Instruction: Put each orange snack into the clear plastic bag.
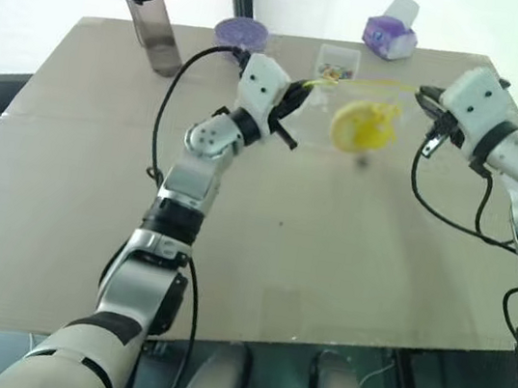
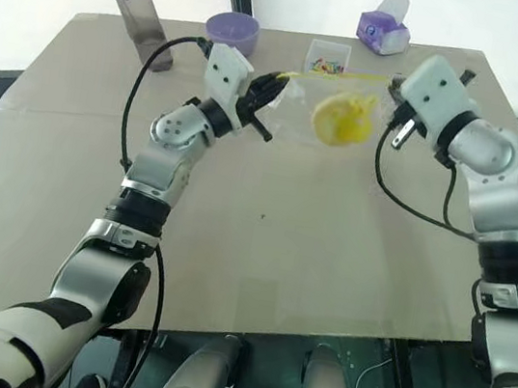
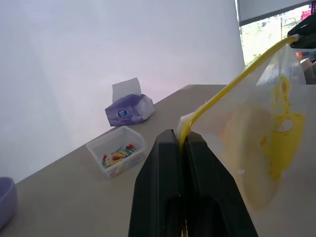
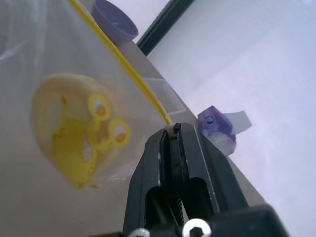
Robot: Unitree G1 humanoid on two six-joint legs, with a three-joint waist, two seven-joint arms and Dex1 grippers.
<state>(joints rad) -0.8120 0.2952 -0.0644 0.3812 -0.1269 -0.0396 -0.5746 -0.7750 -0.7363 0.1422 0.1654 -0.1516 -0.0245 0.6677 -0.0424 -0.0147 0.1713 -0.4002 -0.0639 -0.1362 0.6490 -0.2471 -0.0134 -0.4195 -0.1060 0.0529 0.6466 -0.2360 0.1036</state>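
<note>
While both grippers are raised above the far half of the table [image 1: 88, 227], the clear plastic bag [image 2: 302, 115] hangs stretched between them, clear of the tabletop. The left gripper [image 3: 183, 140] has its two black fingers pressed together on one end of the bag's yellow seal strip [image 3: 232, 86]; the right gripper [image 4: 173, 131] is clamped the same way on the strip's other end. Inside the bag sits the orange snack [image 1: 362, 126], sagging toward the bag's lower part.

From the head views the snack reads as a plain yellow lump, whereas the right wrist view shows a yellow cartoon print [image 4: 91, 140] on the bag's film over it. Along the far edge, the head views take in a dark water bottle [image 1: 148, 19] near the far left corner and a purple bowl [image 2: 232, 29] beside it. A small clear box [image 3: 117, 150] of colourful bits and a purple tissue pack [image 3: 129, 108] show most plainly from the left wrist.
</note>
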